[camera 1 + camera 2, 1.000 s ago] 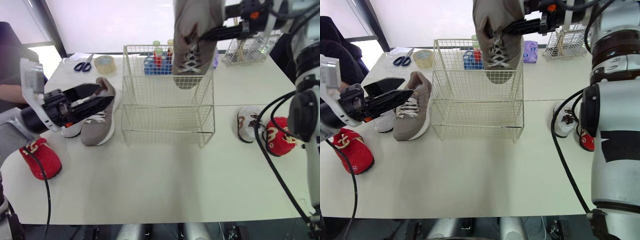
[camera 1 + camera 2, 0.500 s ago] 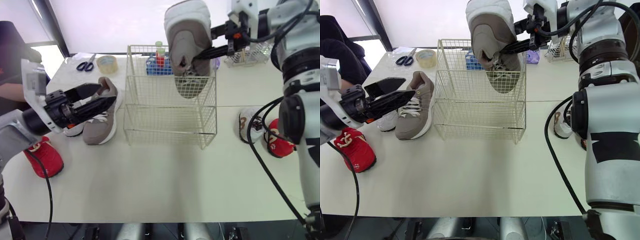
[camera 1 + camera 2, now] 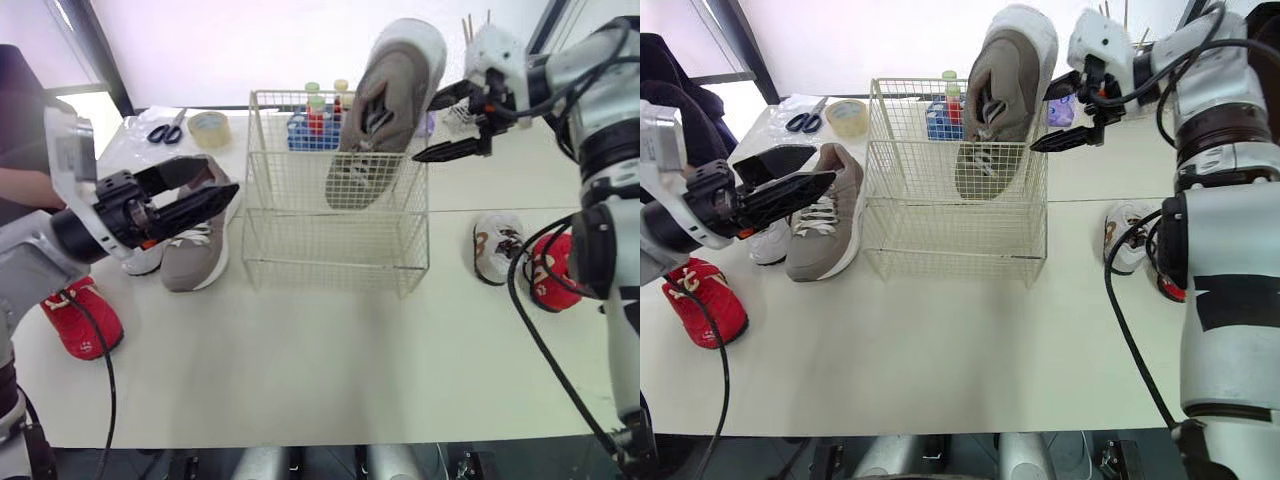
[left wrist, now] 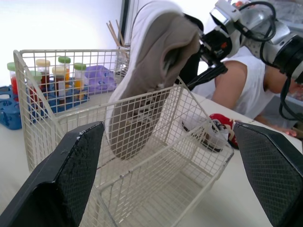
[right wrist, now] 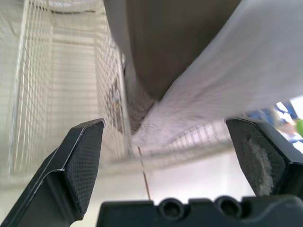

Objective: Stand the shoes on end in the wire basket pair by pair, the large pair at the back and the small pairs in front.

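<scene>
The wire basket (image 3: pixel 330 240) stands mid-table. One large grey shoe (image 3: pixel 385 105) is on end in its back right corner, toe down and heel up, leaning against the wire. My right gripper (image 3: pixel 428 127) is open just right of that shoe and apart from it. The other large grey shoe (image 3: pixel 197 245) lies flat on the table left of the basket. My left gripper (image 3: pixel 222 180) is open over it, holding nothing. A small white shoe (image 3: pixel 143 262) and a red shoe (image 3: pixel 85 322) lie at the left. Another white shoe (image 3: pixel 497 248) and red shoe (image 3: pixel 555 272) lie at the right.
Behind the basket are scissors (image 3: pixel 165 128), a tape roll (image 3: pixel 209 128), a blue rack of tubes (image 3: pixel 305 128) and a purple object (image 3: pixel 1061 108). A person (image 3: pixel 22 130) sits at the table's left end. The table's front half is bare.
My right gripper lowered the large grey shoe into the basket, let it go and drew back to the right. The shoe now leans in the basket on its own. The left arm barely moved.
</scene>
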Tool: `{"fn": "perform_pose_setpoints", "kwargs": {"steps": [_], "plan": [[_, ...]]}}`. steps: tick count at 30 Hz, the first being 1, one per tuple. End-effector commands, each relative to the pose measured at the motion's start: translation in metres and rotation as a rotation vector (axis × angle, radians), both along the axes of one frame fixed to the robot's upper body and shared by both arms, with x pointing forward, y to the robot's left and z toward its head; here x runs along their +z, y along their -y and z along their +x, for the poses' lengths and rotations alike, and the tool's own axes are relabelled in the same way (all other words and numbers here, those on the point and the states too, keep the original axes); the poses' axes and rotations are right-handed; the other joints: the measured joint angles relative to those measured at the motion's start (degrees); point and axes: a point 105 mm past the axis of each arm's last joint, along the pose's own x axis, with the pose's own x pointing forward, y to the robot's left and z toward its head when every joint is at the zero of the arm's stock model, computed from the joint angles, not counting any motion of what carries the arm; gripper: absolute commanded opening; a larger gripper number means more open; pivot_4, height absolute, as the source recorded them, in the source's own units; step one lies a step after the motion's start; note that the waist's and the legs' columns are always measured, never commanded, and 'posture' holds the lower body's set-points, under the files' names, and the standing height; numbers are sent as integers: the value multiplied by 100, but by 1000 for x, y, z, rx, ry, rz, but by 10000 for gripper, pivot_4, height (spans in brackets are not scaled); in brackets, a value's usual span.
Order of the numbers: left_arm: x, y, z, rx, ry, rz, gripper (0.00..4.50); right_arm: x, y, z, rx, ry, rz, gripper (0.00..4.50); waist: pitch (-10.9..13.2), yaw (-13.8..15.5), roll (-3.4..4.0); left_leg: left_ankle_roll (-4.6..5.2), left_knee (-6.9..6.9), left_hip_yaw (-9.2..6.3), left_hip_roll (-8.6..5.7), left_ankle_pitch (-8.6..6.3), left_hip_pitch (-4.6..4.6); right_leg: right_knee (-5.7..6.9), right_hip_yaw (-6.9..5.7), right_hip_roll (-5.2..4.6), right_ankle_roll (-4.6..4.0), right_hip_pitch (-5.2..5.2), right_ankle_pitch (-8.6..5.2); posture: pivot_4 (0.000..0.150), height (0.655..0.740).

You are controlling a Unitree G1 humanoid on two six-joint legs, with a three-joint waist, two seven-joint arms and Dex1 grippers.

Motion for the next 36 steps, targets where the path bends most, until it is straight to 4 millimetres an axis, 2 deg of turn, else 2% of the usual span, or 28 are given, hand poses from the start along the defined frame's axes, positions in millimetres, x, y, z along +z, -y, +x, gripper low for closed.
{"fn": "perform_pose_setpoints", "kwargs": {"steps": [1,5,8,10,11,13,16,17,19,24,28,31,36], "plan": [[10,-1,-2,3,54,-5,45000,50,2,-13,19,219,-36,44457,0,1,0,-1,0,1,0,1,0,0,1,0,0,0,0,1500,7400],[9,-5,-1,22,53,15,45000,73,10,-22,2,320,-33,44457,0,14,0,-13,0,1,0,-3,0,0,2,0,0,1,0,1500,7400],[10,-23,5,101,67,59,45000,95,8,-40,74,344,74,44457,0,20,0,-15,1,1,0,-3,0,-1,2,0,0,2,0,1500,7400],[17,-51,19,238,82,116,45000,119,-10,-69,253,293,325,44457,2,13,1,-15,1,1,0,-2,0,-1,2,1,0,2,0,1500,7400],[21,-66,27,306,83,143,45000,124,-21,-87,371,241,422,44457,4,12,5,-12,-2,1,1,2,0,-1,4,3,-1,0,0,1500,7400],[25,-84,37,383,79,175,45000,123,-35,-112,516,146,498,44457,2,30,4,-9,-10,-4,5,6,2,1,4,4,-4,-2,-1,1500,7400],[26,-117,65,526,28,232,45000,94,-65,-139,688,-17,532,44457,-9,54,-9,19,-16,-15,5,-10,7,2,-3,4,-9,4,-4,1500,7400],[25,-125,76,554,-1,227,45000,76,-76,-143,706,-48,515,44457,-9,56,-9,22,-17,-16,5,-13,14,1,-4,5,-10,11,-4,1500,7400],[19,-135,96,589,-69,216,45000,51,-92,-146,711,-84,507,44457,-13,88,-15,25,-8,-14,3,-11,22,4,-3,3,-12,22,-1,1500,7400],[-3,-146,130,636,-203,259,45000,24,-107,-149,681,-108,518,44457,-11,127,-14,32,53,-14,-4,-11,-21,24,-12,2,-8,-2,1,1500,7400],[-26,-133,157,647,-290,274,45000,16,-109,-156,675,-128,548,44457,-13,164,-27,32,82,-14,-4,-10,-59,14,-14,8,15,-16,14,1500,7400],[-43,-124,167,661,-319,308,45000,6,-108,-158,638,-119,507,44457,-12,167,-31,53,91,-12,-7,-22,-63,13,-14,1,20,-16,16,1500,7400],[-59,-104,179,640,-336,319,45000,-17,-109,-160,573,-135,428,44457,-12,163,-35,63,92,-12,-6,-28,-64,16,-14,0,21,-18,17,1500,7400]]}}
